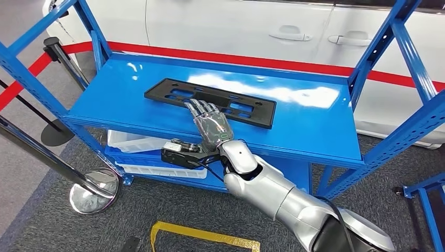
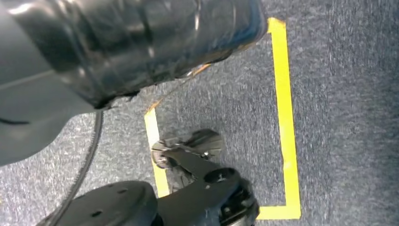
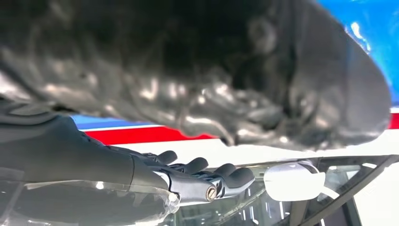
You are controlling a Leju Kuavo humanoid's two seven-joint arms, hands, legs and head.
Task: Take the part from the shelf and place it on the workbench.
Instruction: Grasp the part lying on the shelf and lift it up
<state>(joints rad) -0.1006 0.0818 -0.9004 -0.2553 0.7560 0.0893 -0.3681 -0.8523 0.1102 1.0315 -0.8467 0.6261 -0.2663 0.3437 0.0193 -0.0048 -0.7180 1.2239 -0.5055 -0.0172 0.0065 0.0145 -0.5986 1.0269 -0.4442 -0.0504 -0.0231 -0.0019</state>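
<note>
Head view: right hand (image 1: 209, 122) hovers, fingers extended, above and short of the black perforated part (image 1: 210, 101) atop the blue shelf (image 1: 315, 126), grasping nothing.

One part (image 1: 211, 102), one shelf (image 1: 315, 131)

The right arm (image 1: 273, 191) is silver with rounded joint shells and a black cable along it. The right hand (image 1: 210, 123) has a clear glossy cover and dark fingers (image 3: 197, 165).

Head view high over shelf (image 1: 157, 102), wrist views close (left floorward)
</note>
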